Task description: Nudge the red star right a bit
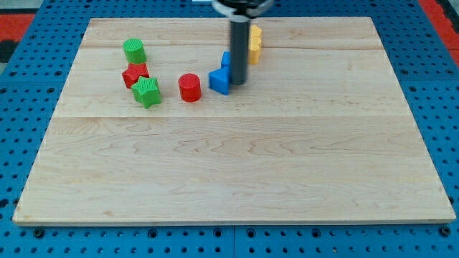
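Note:
The red star (134,74) lies at the view's upper left on the wooden board (229,158). A green cylinder-like block (134,51) sits just above it and a green star-like block (146,92) just below and right of it, both close to it or touching it. My tip (237,81) is far to the star's right, against the right side of a blue block (221,77). A red cylinder (189,87) lies between the star group and the blue block.
A yellow block (254,41) lies behind the rod near the view's top, partly hidden by it. The board rests on a blue perforated surface (29,129).

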